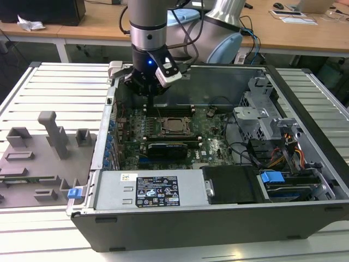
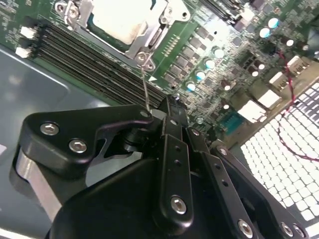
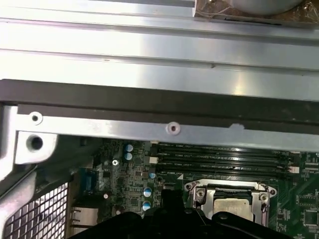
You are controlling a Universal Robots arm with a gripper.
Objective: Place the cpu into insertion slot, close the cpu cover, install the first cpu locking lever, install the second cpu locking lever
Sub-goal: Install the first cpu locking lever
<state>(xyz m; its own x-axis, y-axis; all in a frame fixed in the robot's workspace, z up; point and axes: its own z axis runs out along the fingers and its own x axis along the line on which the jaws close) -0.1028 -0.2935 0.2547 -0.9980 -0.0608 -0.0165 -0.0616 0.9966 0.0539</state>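
The cpu (image 1: 174, 125) lies in the insertion slot (image 1: 164, 127) on the green board, its silver top showing in both wrist views (image 2: 117, 20) (image 3: 232, 205). The cpu cover (image 2: 144, 42) lies flat around it as a metal frame. A thin wire locking lever (image 2: 145, 84) rises from the socket's corner up to my gripper (image 2: 173, 102). The gripper is shut, hanging over the board just to the exterior view's left of the socket (image 1: 148, 103). The lever's end meets the fingers; I cannot tell whether it is pinched.
Long black memory slots (image 2: 89, 64) run beside the socket. The case's metal wall (image 3: 159, 104) stands close behind the gripper. A power supply (image 1: 158, 191), a drive cage (image 1: 262, 109) and cables (image 1: 283, 153) crowd the case. A grey fixture tray (image 1: 43, 158) lies outside it.
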